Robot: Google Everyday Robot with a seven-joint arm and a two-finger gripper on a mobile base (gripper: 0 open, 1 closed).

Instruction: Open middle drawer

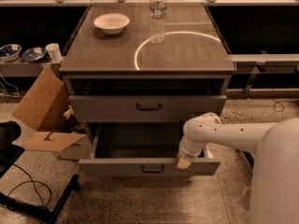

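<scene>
The middle drawer (117,166) is pulled far out of the grey cabinet, so its deep grey tray shows. Its low front carries a small dark bar handle (153,168) at the centre. My gripper (183,163) hangs from the white arm (224,133) that comes in from the right. It is at the top rim of this drawer's front, to the right of the handle. The taller-fronted drawer (103,108) above stands a little out, with a dark gap over it. The lowest drawer is hidden.
A white bowl (111,22) and a water bottle (158,14) stand on the cabinet top (187,55). An open cardboard box (42,120) lies left of the cabinet. Bowls (9,51) and a cup (53,52) sit on a low shelf at the left. A black stand with cables (42,204) is at the lower left.
</scene>
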